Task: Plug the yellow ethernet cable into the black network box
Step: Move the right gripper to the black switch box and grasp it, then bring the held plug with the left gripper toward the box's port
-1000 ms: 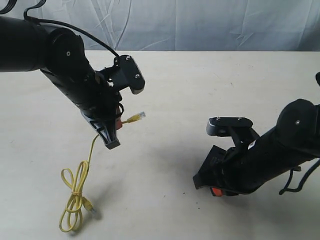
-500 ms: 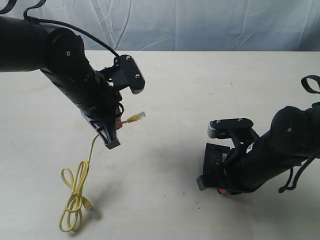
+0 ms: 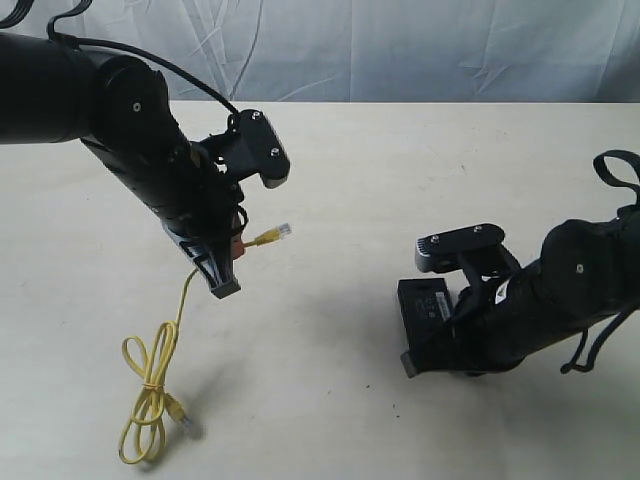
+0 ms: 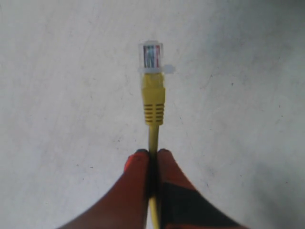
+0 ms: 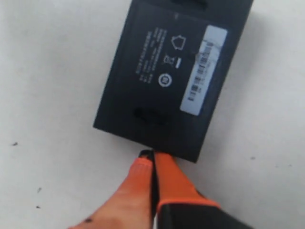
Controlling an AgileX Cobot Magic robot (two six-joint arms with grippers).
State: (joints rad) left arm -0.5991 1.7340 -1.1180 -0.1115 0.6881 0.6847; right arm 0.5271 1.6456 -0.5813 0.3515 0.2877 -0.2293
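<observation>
The yellow ethernet cable (image 3: 152, 385) hangs from my left gripper (image 3: 236, 248), which is raised above the table and shut on the cord just behind its yellow boot. Its clear plug (image 4: 150, 55) sticks out past the fingertips; the rest trails down into loops on the table, ending in a second plug (image 3: 183, 417). The black network box (image 3: 424, 300) lies flat on the table, its white label strip (image 5: 204, 69) facing up. My right gripper (image 5: 153, 155) is shut with nothing between its orange fingers, its tips at the box's near edge.
The pale table top (image 3: 340, 170) runs back to a wrinkled white backdrop (image 3: 400, 45). The right arm's black body (image 3: 540, 310) lies low beside the box, with a cable loop (image 3: 618, 170) at the right edge.
My right arm has drawn back to the right, uncovering the black box, which now shows farther left of the gripper. The left arm and the cable have not moved.
</observation>
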